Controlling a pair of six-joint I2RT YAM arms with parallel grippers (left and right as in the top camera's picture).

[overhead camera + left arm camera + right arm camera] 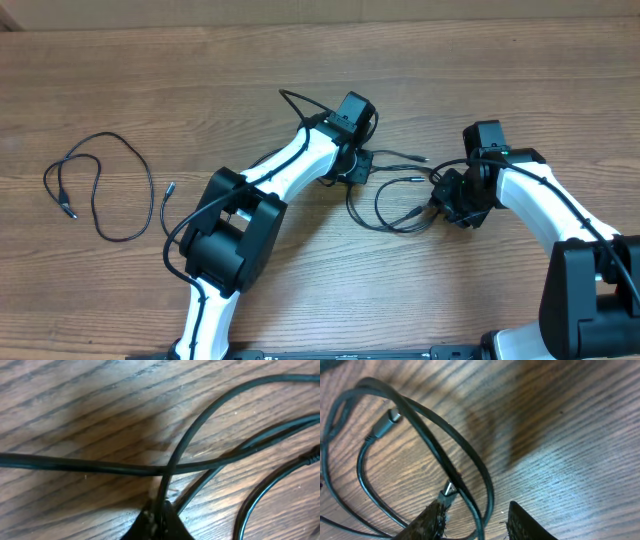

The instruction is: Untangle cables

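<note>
Left pincer (160,516) clamped on cables (186,439); right pincer (476,519) parted, loop lying between fingers.

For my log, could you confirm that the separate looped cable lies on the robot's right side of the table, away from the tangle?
Not quite: the separate looped cable lies on the robot's left side of the table, away from the tangle, as the overhead view shows.

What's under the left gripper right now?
Crossed black cables on the wooden table; one strand runs up into the shut left gripper. From overhead, the gripper's body covers the pinch point and the cable beneath it.
</note>
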